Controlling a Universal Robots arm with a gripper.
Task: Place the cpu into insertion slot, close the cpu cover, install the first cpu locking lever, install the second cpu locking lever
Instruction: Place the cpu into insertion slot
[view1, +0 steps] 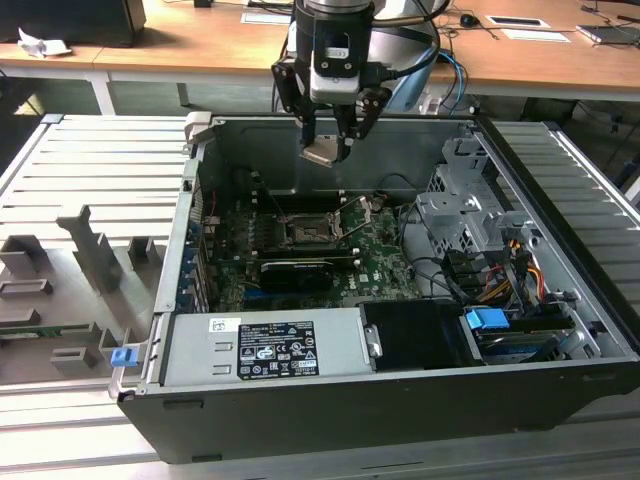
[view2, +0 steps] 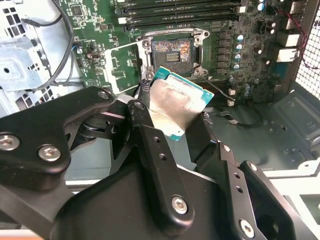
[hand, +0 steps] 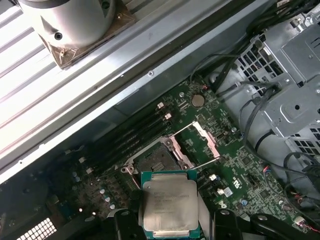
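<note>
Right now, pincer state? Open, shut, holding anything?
The pincer is shut on the cpu, which hangs above the insertion slot and is not yet seated.

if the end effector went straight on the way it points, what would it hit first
Most likely the slot. The end effector, shut on the cpu, points down, with the open slot just ahead of the cpu in both wrist views. Depth is unclear, so it might land on the slot's rim.
</note>
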